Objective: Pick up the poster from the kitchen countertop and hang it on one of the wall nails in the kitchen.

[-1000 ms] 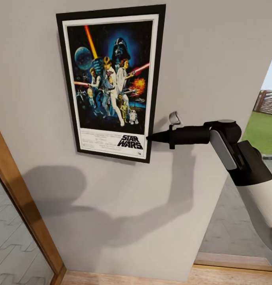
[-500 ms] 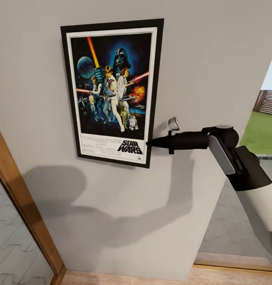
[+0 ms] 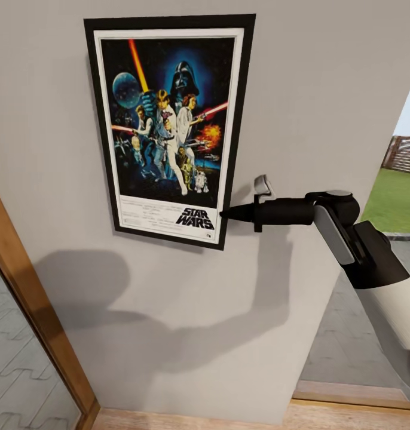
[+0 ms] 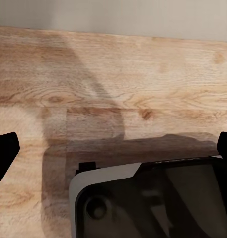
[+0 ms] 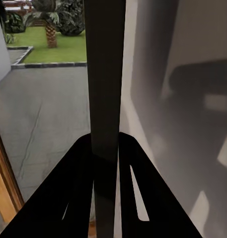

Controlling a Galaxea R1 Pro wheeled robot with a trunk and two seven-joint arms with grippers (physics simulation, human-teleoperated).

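One poster: the poster [image 3: 169,128] lies flat against the grey wall [image 3: 324,77], long axis upright, logo at the bottom
Around: wood window frame [image 3: 31,310] lower left; doorway [image 3: 402,173] to grass at right
Right gripper [image 3: 224,211]: jaws pinching the poster's lower right edge [image 5: 104,74]
Left gripper [image 4: 113,146]: jaws spread above the plank floor [image 4: 118,74]

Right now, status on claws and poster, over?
Right claw shut on poster at its lower right edge. Poster upright against wall. Left claw open, pointing at floor. Nothing in the way.
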